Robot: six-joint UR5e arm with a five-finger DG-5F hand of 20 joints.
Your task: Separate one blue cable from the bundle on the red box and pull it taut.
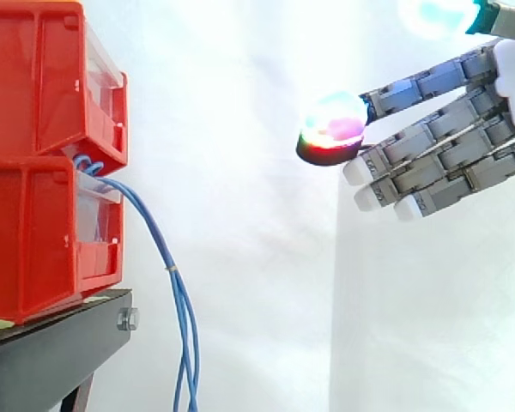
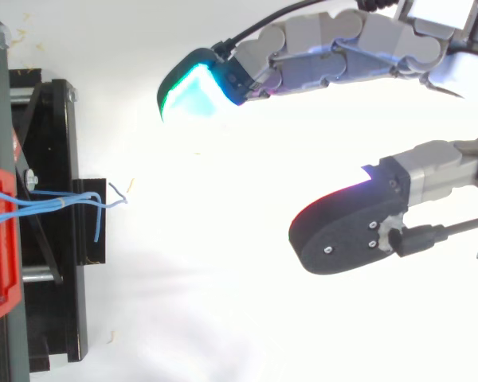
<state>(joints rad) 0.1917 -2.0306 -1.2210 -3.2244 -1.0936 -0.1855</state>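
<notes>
The hand [image 1: 446, 163] holds nothing, so I judge the task to be at its very start: no cable is touched, none is set apart from the others, and nothing is pulled taut. The whole job is left to do: the reach in, the picking of one strand, the pinch and the pull.

In the side view the hand comes in from the right, high up, about level with the seam between the two bins. Its fingers are spread and nearly straight, pointing left toward the bins and tilted a little downward. One glowing fingertip [image 1: 335, 120] leads the rest. In the top view a long finger with a cyan-green pad [image 2: 193, 89] reaches leftward, and a second digit with a dark pad [image 2: 342, 231] lies apart from it, with a wide open gap between them.

Open white curtain [image 1: 240, 215] separates the hand from the work; the two are well apart.

The bundle of blue cables [image 1: 167, 266] comes out at the front between the upper red bin [image 1: 34, 77] and the lower red bin [image 1: 34, 240]. It arcs outward, then hangs slack past the edge of the black stand [image 1: 51, 352] and out of the bottom of the view. A small tie seems to gather the strands partway down. From above, the strands [image 2: 56, 204] cross the stand and their loose ends fan out slightly.
</notes>
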